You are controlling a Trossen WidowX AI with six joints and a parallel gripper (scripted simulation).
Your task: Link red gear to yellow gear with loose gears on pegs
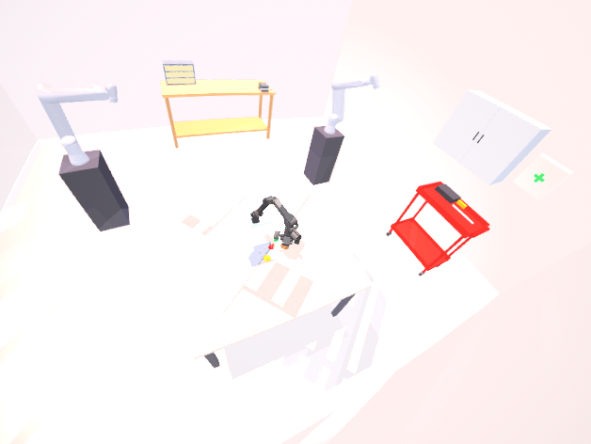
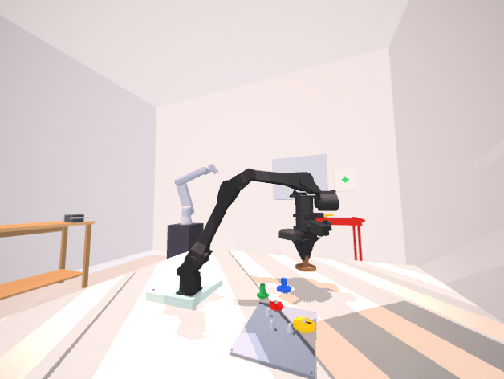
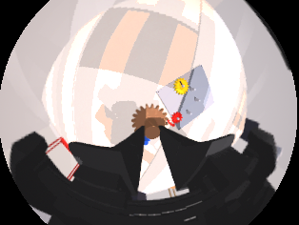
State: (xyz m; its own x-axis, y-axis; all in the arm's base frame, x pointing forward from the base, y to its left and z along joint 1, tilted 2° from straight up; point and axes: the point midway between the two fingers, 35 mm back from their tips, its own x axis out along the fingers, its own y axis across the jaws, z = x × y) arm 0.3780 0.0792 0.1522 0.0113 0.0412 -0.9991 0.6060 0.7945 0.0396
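My gripper [image 2: 305, 258] [image 3: 152, 133] is shut on the knob of the brown gear [image 2: 305, 266] [image 3: 143, 116] and holds it above the table, beyond the red gear's end of the board. The grey board [image 2: 260, 350] [image 3: 206, 78] carries the red gear [image 2: 276, 305] [image 3: 176, 117], the yellow gear [image 2: 303, 325] [image 3: 181, 86] with its black stripe, and three bare pegs, such as one peg [image 2: 272, 325] near the middle. The green gear [image 2: 262, 291] and the blue gear [image 2: 283, 287] stand on the table behind the board. The blue gear is mostly hidden in the wrist view.
The arm's pale base plate [image 2: 168, 299] lies left of the board. A wooden bench [image 1: 215, 87], a red cart [image 1: 454, 210] and two pale arms on dark pedestals stand away from the table. Striped light and shadow cover the table.
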